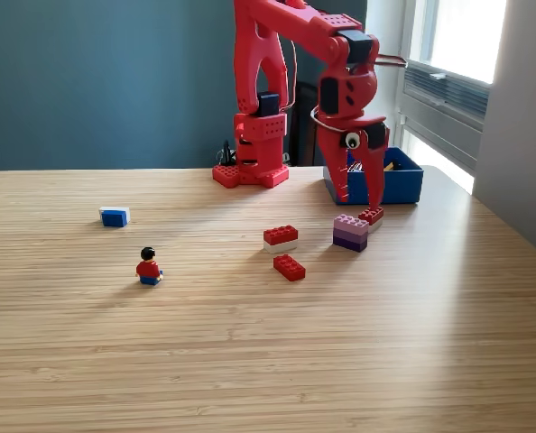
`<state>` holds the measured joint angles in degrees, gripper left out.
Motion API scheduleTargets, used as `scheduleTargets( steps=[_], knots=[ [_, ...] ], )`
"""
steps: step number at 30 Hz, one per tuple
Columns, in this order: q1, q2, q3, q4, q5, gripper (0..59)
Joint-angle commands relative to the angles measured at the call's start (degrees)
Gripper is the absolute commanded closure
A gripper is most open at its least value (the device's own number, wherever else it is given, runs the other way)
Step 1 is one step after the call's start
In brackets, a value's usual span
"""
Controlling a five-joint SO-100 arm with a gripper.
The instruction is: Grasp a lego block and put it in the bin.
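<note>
Your red gripper (362, 197) hangs point-down with its jaws a little apart and nothing between them, just above the small red lego block (372, 215) that sits against the pink-and-purple block (350, 232). The blue bin (402, 183) stands directly behind, at twelve o'clock from that pair, near the table's far edge, with something yellow showing inside it.

If the small red block is your target, lower straight down and close across its short sides; the purple stack touches it at about seven o'clock, so a crooked approach would likely nudge both. Lift well clear before swinging back over the bin's rim.

Elsewhere on the pale wooden table (250, 361) lie a red-on-white block (281, 238), a flat red brick (289, 267), a minifigure (148, 267) and a blue-and-white block (115, 216) at nine o'clock. A teal wall and bright window sit behind.
</note>
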<state>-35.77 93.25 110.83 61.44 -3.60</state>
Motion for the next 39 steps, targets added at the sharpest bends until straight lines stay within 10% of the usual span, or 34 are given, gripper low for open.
scheduleTargets(
  steps=[1, 39],
  knots=[
    [0.0, -6.06, -6.42, 0.62, -0.09, 36.3],
    [-7.47, -20.04, -9.32, 10.63, -0.09, 30.8]
  ],
)
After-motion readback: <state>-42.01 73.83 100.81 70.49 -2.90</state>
